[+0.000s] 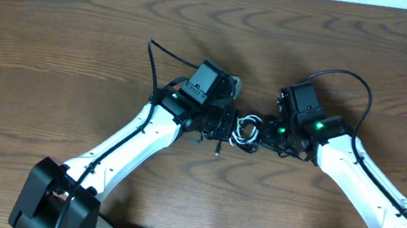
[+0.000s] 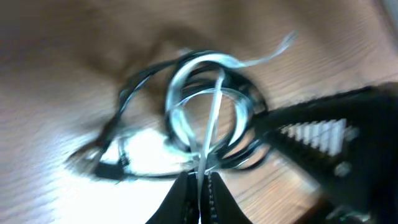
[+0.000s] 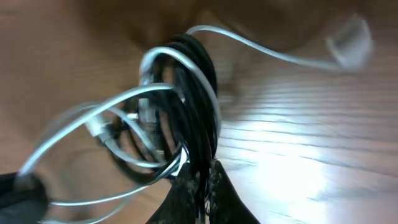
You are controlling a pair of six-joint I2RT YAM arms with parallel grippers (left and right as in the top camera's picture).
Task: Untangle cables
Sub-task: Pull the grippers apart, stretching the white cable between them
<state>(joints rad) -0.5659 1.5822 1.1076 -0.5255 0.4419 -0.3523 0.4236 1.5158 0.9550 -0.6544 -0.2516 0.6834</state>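
Between left claw [image 1: 229,125] and right claw [image 1: 263,131], pinched cables [image 1: 246,132] blur, strands still distinguishable.

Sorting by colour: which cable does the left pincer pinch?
The white cable, the pale strand running straight into the left pincer; the black cables loop around.

White shells and black joints cover the left arm [image 1: 127,142] and right arm [image 1: 360,178]; the left gripper [image 2: 201,185] and right gripper [image 3: 204,182] are black. Thick black cables [image 1: 350,77] trail each, with green wrist lights [image 1: 317,126].
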